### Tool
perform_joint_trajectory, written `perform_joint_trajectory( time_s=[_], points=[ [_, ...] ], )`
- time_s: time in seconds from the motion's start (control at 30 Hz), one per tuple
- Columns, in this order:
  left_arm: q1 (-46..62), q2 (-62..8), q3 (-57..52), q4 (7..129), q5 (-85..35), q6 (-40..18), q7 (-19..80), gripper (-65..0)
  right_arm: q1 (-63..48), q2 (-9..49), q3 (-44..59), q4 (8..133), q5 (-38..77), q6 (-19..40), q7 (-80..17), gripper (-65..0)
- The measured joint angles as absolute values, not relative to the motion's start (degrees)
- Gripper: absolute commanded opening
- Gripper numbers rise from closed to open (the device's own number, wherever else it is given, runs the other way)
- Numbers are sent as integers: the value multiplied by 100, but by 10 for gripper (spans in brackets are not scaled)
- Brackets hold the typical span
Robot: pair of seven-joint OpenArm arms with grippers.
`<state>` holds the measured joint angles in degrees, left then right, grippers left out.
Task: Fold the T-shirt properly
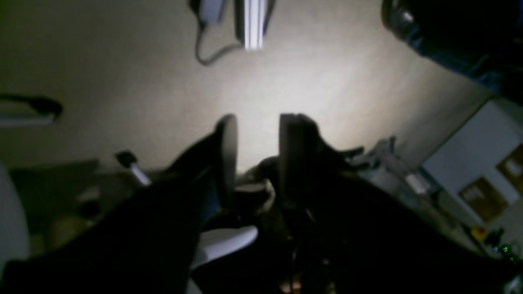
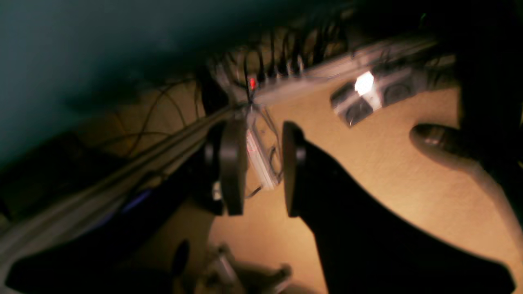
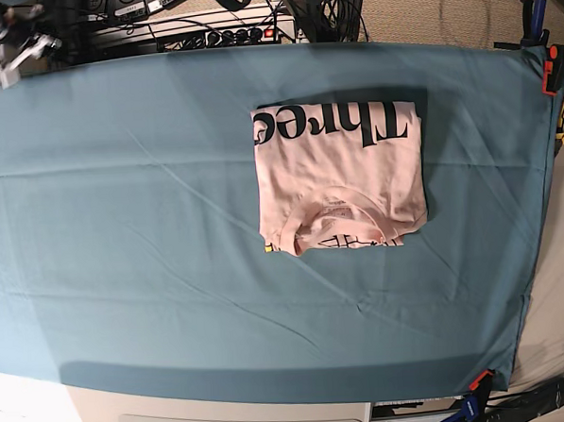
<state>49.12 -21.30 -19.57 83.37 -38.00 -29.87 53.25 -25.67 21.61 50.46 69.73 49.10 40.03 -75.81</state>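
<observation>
The pale pink T-shirt (image 3: pixel 342 179) lies folded into a compact rectangle on the teal cloth, right of centre and toward the far side. Its black "Three" lettering runs along the far edge and its collar faces the near edge. Neither arm reaches over the shirt in the base view. In the left wrist view my left gripper (image 1: pixel 257 122) stands open over beige floor, with nothing between its fingers. My right gripper (image 2: pixel 263 134) is open too, empty, pointing at cables and floor past the cloth's edge. No shirt shows in either wrist view.
The teal table cloth (image 3: pixel 122 229) covers most of the table and is clamped at the right edge (image 3: pixel 551 69) and the front right corner (image 3: pixel 475 382). A power strip with cables (image 3: pixel 206 31) lies behind the far edge, also seen as the power strip (image 2: pixel 367 94).
</observation>
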Motion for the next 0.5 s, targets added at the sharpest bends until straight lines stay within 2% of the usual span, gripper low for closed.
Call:
perform_joint_trajectory(
  time_s=[0.23, 0.43, 0.5],
  points=[
    [3712, -2119, -878, 6667, -3409, -2943, 4742, -486, -1780, 2158, 3889, 5092, 3109, 3986, -6110, -491],
    [2921, -2053, -449, 5894, -2578, -2936, 3500, -486, -1079, 2156, 2456, 3721, 1201, 3975, -3474, -491],
    [2764, -2003, -362, 5647, -2200, -2899, 2928, -486, -838, 2099, 2040, 3164, 670, 3887, -2995, -491]
  ],
)
